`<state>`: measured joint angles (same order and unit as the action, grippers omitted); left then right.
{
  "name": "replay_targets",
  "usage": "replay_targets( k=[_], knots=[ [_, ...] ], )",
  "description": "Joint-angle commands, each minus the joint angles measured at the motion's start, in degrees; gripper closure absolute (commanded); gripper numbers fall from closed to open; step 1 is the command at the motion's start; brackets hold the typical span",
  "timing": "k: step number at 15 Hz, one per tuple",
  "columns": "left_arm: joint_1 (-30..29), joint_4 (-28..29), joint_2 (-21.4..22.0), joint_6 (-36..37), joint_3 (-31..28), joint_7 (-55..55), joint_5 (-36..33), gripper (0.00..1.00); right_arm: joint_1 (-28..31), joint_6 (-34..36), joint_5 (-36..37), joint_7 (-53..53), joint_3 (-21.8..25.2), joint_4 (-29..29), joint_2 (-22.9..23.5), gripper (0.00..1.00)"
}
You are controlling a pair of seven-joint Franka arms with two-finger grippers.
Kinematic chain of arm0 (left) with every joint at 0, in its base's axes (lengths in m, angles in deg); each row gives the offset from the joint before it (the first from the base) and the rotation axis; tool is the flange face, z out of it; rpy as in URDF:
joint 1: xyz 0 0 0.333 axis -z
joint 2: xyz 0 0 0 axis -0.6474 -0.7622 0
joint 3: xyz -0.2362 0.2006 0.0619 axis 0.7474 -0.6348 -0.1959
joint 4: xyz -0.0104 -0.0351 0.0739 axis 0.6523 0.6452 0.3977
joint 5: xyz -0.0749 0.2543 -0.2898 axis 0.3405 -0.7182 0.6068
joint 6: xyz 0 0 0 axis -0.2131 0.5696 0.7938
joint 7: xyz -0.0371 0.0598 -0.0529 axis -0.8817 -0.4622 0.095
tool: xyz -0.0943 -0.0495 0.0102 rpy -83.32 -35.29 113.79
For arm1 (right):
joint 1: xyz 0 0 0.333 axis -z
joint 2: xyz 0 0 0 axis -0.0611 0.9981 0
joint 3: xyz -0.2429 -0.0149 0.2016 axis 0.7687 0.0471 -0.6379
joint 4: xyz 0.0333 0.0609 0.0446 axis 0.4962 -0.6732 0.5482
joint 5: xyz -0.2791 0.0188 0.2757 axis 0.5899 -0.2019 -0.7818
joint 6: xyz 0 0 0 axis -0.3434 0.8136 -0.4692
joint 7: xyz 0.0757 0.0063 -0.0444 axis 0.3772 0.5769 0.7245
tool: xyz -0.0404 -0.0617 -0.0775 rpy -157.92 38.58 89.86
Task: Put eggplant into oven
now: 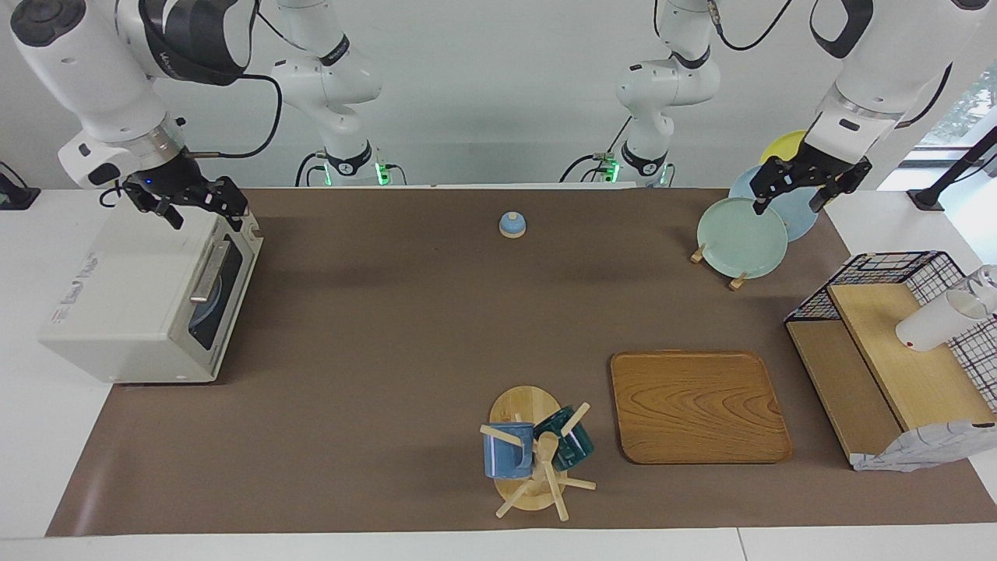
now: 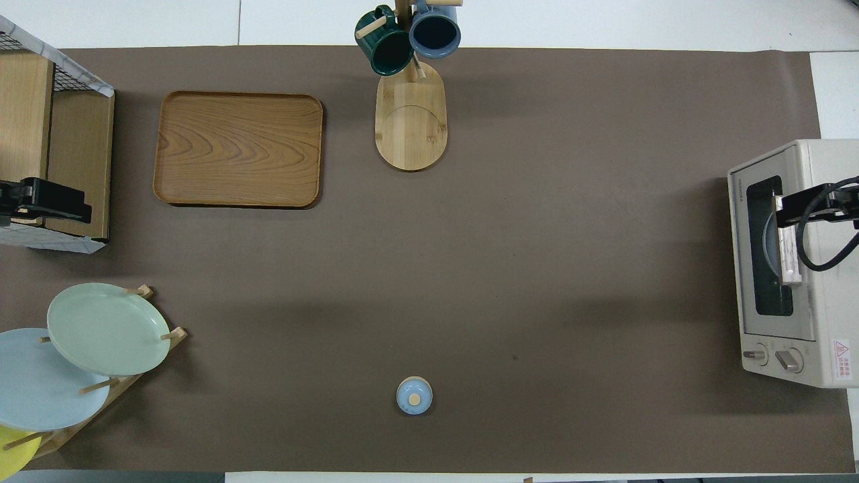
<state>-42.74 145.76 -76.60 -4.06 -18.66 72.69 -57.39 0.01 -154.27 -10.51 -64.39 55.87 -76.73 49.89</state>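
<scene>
Toaster oven at right arm's end of table, door closed. Eggplant not visible anywhere; plate shows through oven window. Right gripper above oven, fingers apart, empty. Left gripper waits near plate rack, fingers apart. Eggplant likely light, firm, slippery: grasp mid-body.

The oven at the right edge of the overhead view is cut off there, and through its door glass only a dim round shape shows, too dark to name; no eggplant can be made out in either view. At the left edge of the overhead view the wire shelf and the blue plate are cut off, the yellow plate shows only a sliver in the lower left corner, and the two mugs on their wooden stand run out at the top. In the facing view the arms run out at the upper edge, and the white cup on the shelf is cut by the right edge.
</scene>
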Motion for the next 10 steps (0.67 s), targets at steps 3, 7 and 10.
replay_targets(
  k=[3, 7, 10],
  knots=[
    [-0.68, 0.69, 0.79, 0.16, 0.62, -0.19, -0.69, 0.0, 0.42, 2.12, -1.71, 1.01, 0.94, 2.79, 1.79, 0.0],
    [-0.68, 0.69, 0.79, 0.16, 0.71, -0.19, -0.69, 0.0, 2.87, 2.38, -1.71, 1.01, 0.25, 4.9, 2.49, 0.0],
    [-0.68, 0.69, 0.79, 0.16, 0.62, -0.19, -0.69, 0.0, 3.06, 2.29, -1.71, 0.92, 0.24, 4.82, 2.4, 0.0]
  ],
)
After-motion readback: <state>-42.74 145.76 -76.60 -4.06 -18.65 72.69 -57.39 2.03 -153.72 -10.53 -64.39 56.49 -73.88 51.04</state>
